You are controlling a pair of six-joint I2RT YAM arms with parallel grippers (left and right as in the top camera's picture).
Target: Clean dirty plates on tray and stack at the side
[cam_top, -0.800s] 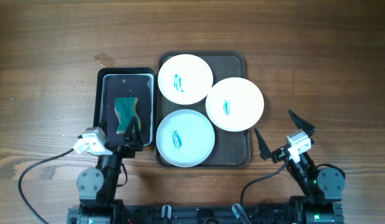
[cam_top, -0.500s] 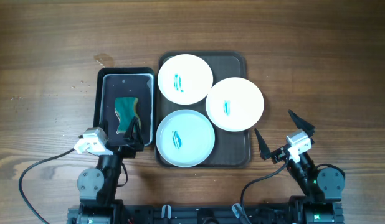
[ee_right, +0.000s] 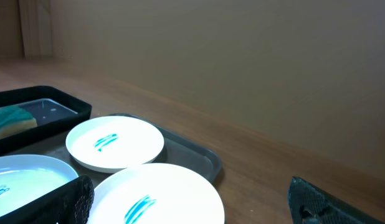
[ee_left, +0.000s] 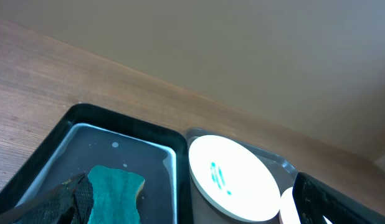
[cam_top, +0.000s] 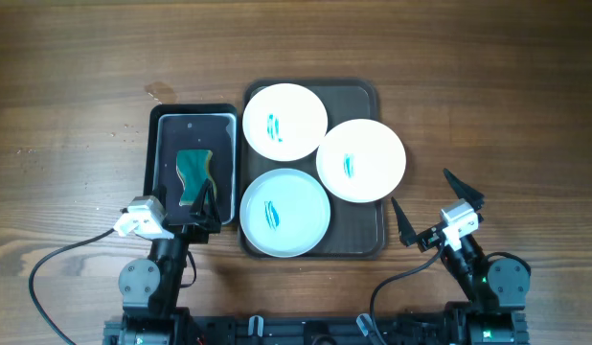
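Note:
Three round white plates lie on the dark brown tray point(cam_top: 366, 235), each with a teal smear: one at the back left point(cam_top: 284, 122), one at the right point(cam_top: 361, 160), one at the front left point(cam_top: 284, 213). My left gripper point(cam_top: 202, 211) is open and empty, high over the front edge of a small black tray. In the left wrist view point(ee_left: 192, 210) its fingers flank a teal sponge and the back plate point(ee_left: 233, 177). My right gripper point(cam_top: 435, 206) is open and empty over bare table right of the tray. In the right wrist view point(ee_right: 192, 206) the right plate point(ee_right: 161, 196) lies just ahead.
A small glossy black tray point(cam_top: 152, 144) left of the brown tray holds a teal sponge point(cam_top: 193, 175) with a yellow underside. Bare wooden table point(cam_top: 488, 115) surrounds both trays. Cables run from both arm bases at the front edge.

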